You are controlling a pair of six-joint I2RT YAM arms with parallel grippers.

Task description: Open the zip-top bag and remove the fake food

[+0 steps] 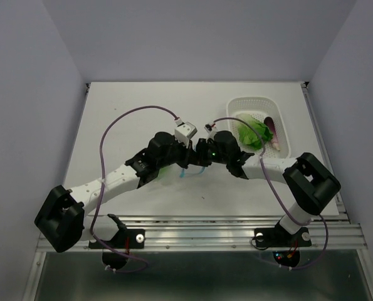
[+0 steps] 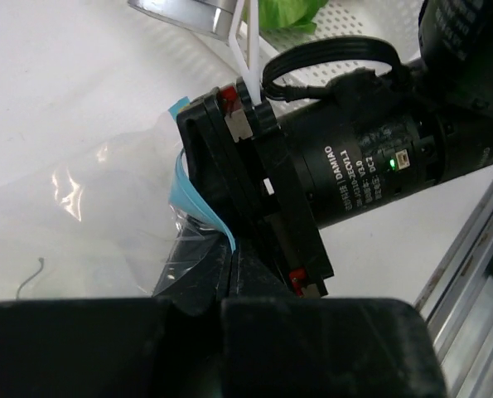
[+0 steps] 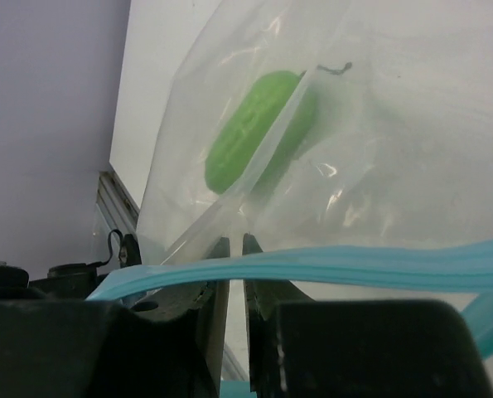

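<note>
Reaching into the zip-top bag [image 3: 379,166] under its teal zip strip [image 3: 354,267] with nearly closed right gripper [image 3: 235,249] fingers; showed left gripper [image 2: 217,282] shut at the lip. Held green fake food [image 3: 254,133] inside, beyond fingertips. Judged film light, limp, slippery, best taken by stiffer strip.

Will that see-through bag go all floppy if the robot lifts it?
Probably floppy: the zip-top bag is thin, creased film that folds near the right fingers. Likely light, yet the green toy inside may make it sag. It looks smooth, so perhaps slippery.
</note>
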